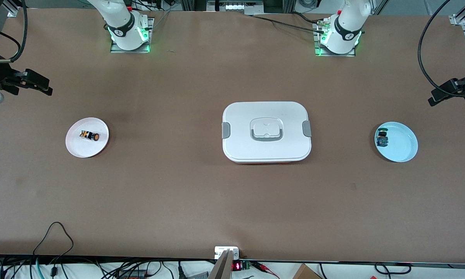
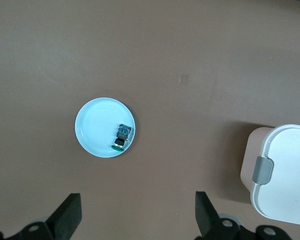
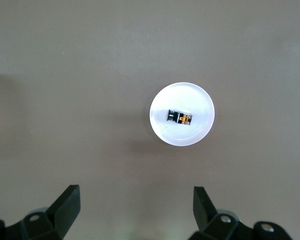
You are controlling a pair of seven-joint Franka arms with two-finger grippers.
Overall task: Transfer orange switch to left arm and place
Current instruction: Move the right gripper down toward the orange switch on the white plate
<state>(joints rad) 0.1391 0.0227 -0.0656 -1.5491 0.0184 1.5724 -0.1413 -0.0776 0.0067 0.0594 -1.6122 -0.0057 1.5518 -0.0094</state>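
Observation:
The orange switch [image 1: 89, 136] lies on its side on a white plate [image 1: 77, 147] toward the right arm's end of the table. It also shows in the right wrist view [image 3: 180, 118]. The white box [image 1: 266, 131] stands closed at the table's middle; its corner shows in the left wrist view [image 2: 285, 175]. My right gripper [image 3: 135, 192] is open and empty, high over bare table beside the white plate [image 3: 182, 92]. My left gripper [image 2: 137, 200] is open and empty, high over bare table beside a pale blue plate [image 2: 95, 122]. Both grippers show in the front view.
A green-capped switch [image 1: 382, 138] lies on the pale blue plate [image 1: 405, 149] toward the left arm's end, also in the left wrist view [image 2: 122, 136]. My black grippers with cables hang over both table ends [image 1: 26, 83] [image 1: 453, 91]. A cable loop [image 1: 56, 232] lies at the near edge.

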